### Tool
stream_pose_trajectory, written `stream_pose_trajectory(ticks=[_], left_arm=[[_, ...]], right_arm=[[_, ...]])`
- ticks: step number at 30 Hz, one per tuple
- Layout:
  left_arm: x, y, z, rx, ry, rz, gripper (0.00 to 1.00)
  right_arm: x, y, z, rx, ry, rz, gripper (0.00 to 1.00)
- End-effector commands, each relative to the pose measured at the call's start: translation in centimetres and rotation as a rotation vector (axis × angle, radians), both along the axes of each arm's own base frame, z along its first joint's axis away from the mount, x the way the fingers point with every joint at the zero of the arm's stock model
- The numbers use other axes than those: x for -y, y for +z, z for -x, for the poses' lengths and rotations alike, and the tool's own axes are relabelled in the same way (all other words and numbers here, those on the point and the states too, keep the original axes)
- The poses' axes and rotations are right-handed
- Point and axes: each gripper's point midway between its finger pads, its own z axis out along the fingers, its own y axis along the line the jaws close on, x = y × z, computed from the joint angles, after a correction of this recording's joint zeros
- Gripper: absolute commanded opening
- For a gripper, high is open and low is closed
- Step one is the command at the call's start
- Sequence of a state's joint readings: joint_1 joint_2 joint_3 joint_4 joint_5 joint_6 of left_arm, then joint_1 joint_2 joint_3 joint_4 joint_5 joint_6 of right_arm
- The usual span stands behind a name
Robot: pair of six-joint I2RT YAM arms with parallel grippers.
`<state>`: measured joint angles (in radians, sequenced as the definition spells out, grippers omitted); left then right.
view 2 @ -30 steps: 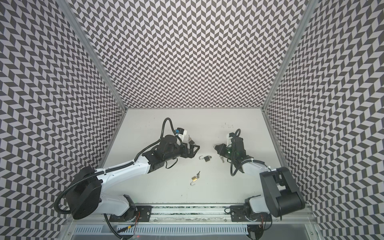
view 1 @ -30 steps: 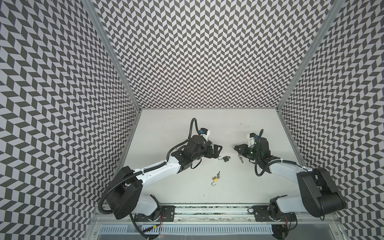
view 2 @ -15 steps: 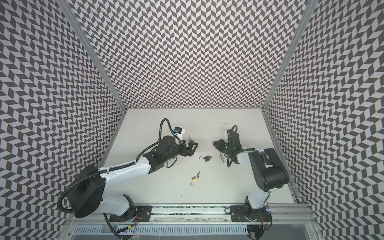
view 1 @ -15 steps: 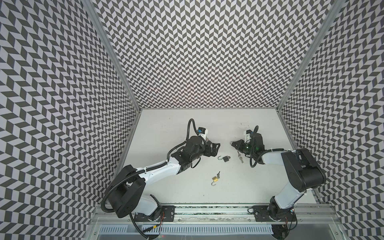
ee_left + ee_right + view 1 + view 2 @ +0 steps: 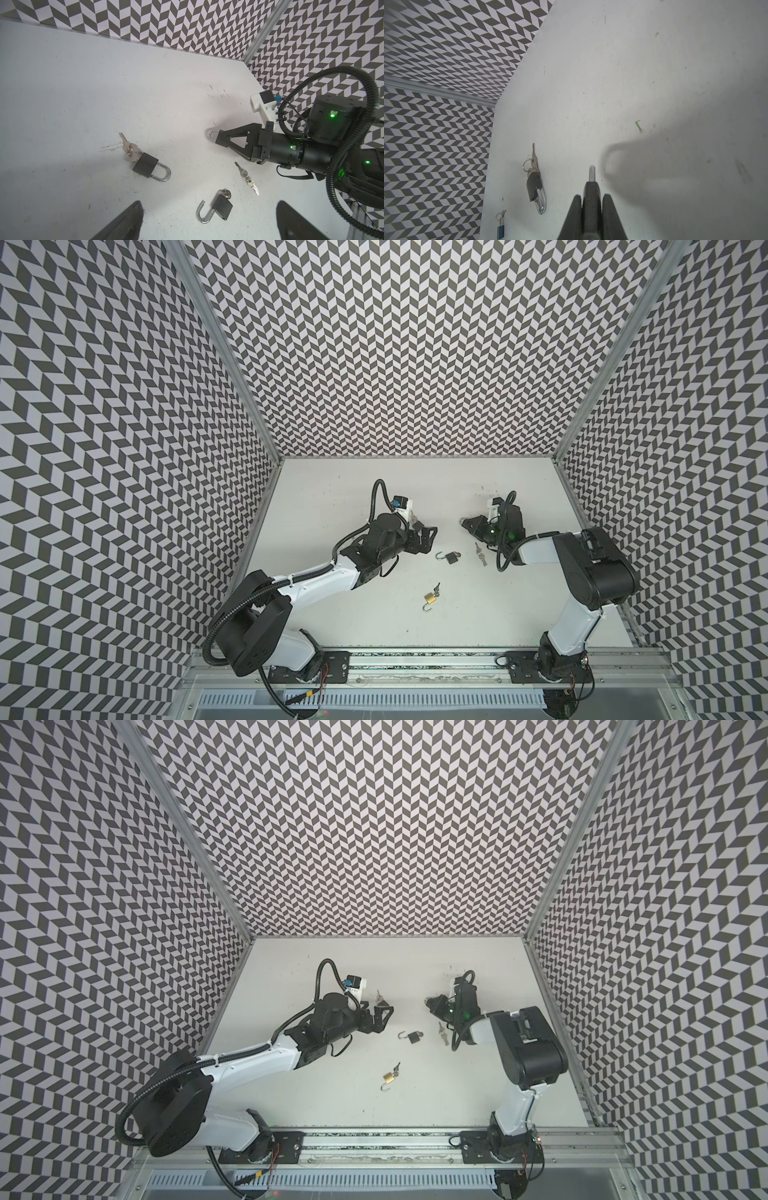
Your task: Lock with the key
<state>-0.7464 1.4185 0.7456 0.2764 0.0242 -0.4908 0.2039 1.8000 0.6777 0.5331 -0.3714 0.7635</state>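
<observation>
A: On the white worktop (image 5: 478, 614), right of centre: right pincer (image 5: 591, 195) narrow, clamped on the gripped padlock (image 5: 591, 186). Dark body between the fingers, silver shackle poking past the tips.
B: Agreed. Resting on the surface?
A: Looks raised; its shadow falls on the worktop to one side. Shackle latched or not, cannot tell.
B: Left pincer (image 5: 430, 538)?
A: Wide, nothing in it. It points toward the right pincer, and the two are apart.
B: Loose items, in both top views?
A: Open dark padlock (image 5: 449, 558) just beside the left pincer, not touching it, shackle swung out, a key in its base. Loose key bunch (image 5: 480, 553) flat on the surface between that padlock and the right arm (image 5: 540, 549). Brass padlock (image 5: 430, 597) nearest the front rail (image 5: 415, 660), shackle open, dark-headed key in it.
B: Left wrist view adds one.
A: Yes: shut dark padlock (image 5: 146, 165), shackle closed, key ring at its base. It lies apart from the others.
B: Right wrist view, near the patterned wall (image 5: 436, 145)?
A: Small blue padlock (image 5: 500, 230) with keys on a ring, partly cut off by the frame edge.
</observation>
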Motion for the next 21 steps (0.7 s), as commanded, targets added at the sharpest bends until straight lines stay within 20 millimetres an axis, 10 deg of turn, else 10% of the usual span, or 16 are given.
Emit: stream_pose_trajectory(ticks=[1, 21], left_arm=[[-0.2, 1.2, 0.1, 0.027, 0.0, 0.034, 1.0], [-0.7, 0.5, 0.5, -0.007, 0.003, 0.049, 1.0]], right_arm=[[0.1, 1.4, -1.4, 0.068, -0.016, -0.042, 0.05], [2.0, -0.5, -0.7, 0.0, -0.072, -0.022, 0.25]])
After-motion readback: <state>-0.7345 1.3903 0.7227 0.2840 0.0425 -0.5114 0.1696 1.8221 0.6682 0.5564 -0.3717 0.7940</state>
